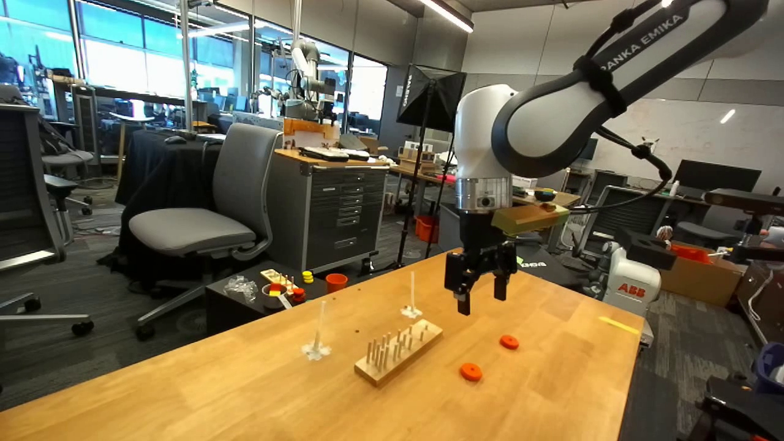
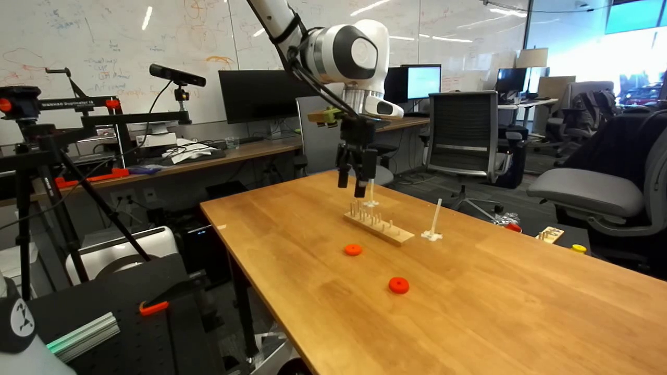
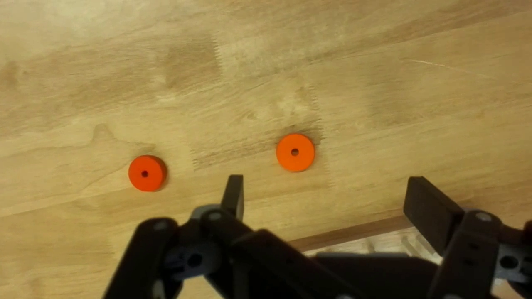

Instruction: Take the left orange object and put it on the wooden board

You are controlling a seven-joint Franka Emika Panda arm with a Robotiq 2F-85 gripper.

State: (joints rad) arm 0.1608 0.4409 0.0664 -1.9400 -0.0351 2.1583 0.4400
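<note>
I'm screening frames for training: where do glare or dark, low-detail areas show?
In an exterior view, the windows are partly washed out; in an exterior view, the whiteboard carries bright streaks; in the wrist view, the tabletop has a pale glare patch at upper left, and the gripper looks dark.

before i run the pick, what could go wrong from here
Wrong pick: the bright orange round disc and the redder round disc look alike; either could be taken.
Tilted landing: a disc might catch on the upright wooden pegs of the pale rectangular wooden board.
Bump: the tool could knock a thin pale rod standing beside that board.
</note>
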